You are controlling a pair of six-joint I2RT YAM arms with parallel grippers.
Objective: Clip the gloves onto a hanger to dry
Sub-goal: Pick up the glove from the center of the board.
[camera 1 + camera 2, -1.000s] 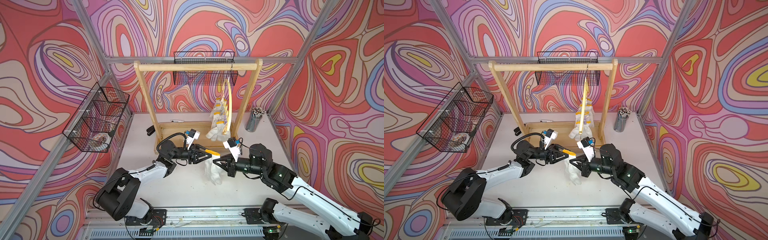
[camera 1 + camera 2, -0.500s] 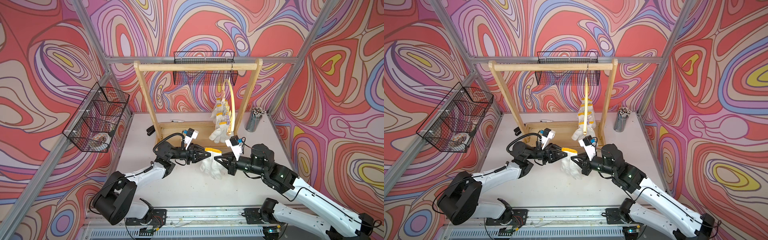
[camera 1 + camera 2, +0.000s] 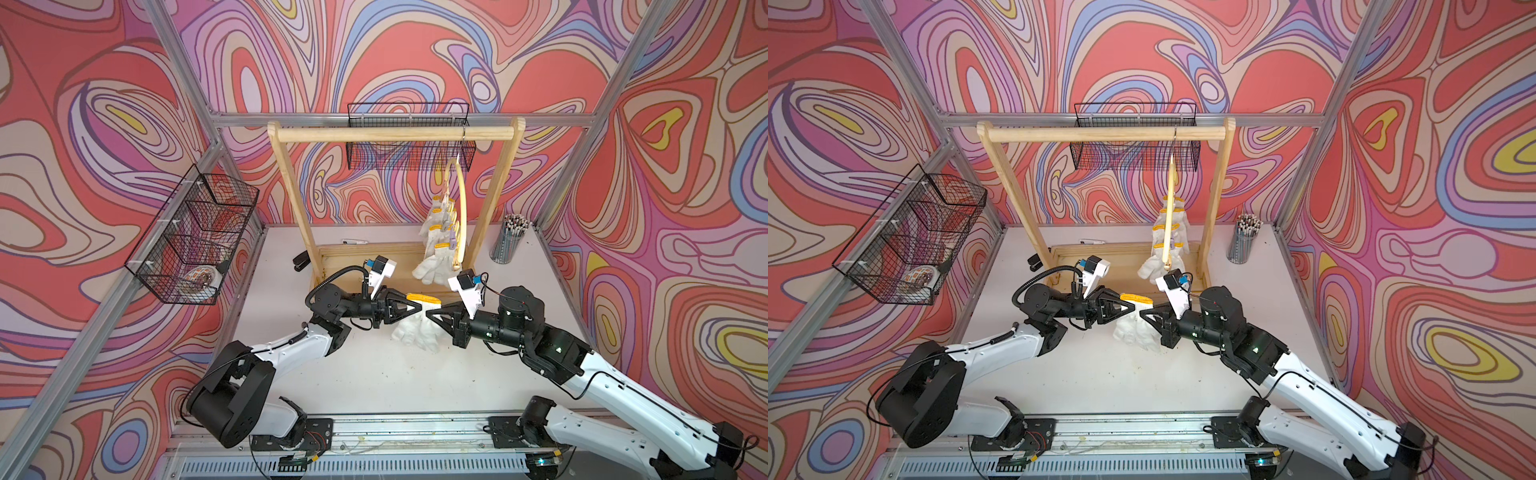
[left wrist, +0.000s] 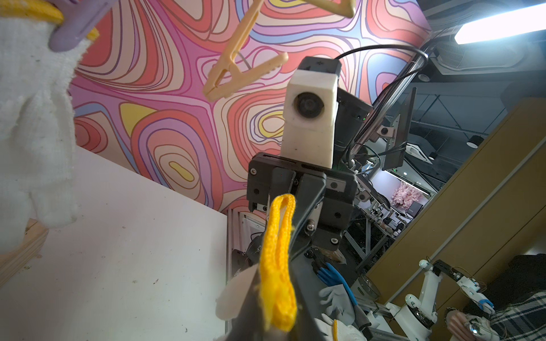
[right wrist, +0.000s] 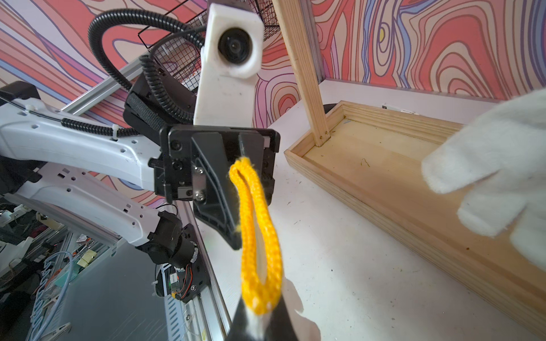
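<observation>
A white knitted glove [image 3: 415, 330] [image 3: 1136, 329] hangs above the table between my two grippers. Its yellow-edged cuff [image 3: 424, 298] [image 4: 277, 265] [image 5: 257, 236] is stretched between them as a narrow loop. My left gripper [image 3: 415, 306] [image 3: 1128, 306] [image 4: 274, 326] is shut on one end of the cuff. My right gripper [image 3: 432, 310] [image 3: 1144, 311] [image 5: 260, 320] is shut on the other end. Behind them the pale yellow hanger [image 3: 460, 216] [image 3: 1169, 216] hangs edge-on from the wooden rail, with several gloves [image 3: 436, 249] [image 3: 1167, 245] clipped to it. An unused yellow clip [image 4: 236, 73] dangles just above the held cuff.
The wooden rail frame [image 3: 395, 135] stands on a shallow wooden base tray [image 5: 384, 177] right behind the grippers. A pencil cup [image 3: 509, 241] stands at the back right and a black stapler [image 3: 299, 262] at the back left. Wire baskets [image 3: 195, 241] [image 3: 409, 141] hang on the walls.
My left gripper has closed on the free end of the cuff. The glove, held by the right gripper throughout, has shifted slightly left and its cuff is now pulled taut between both.
</observation>
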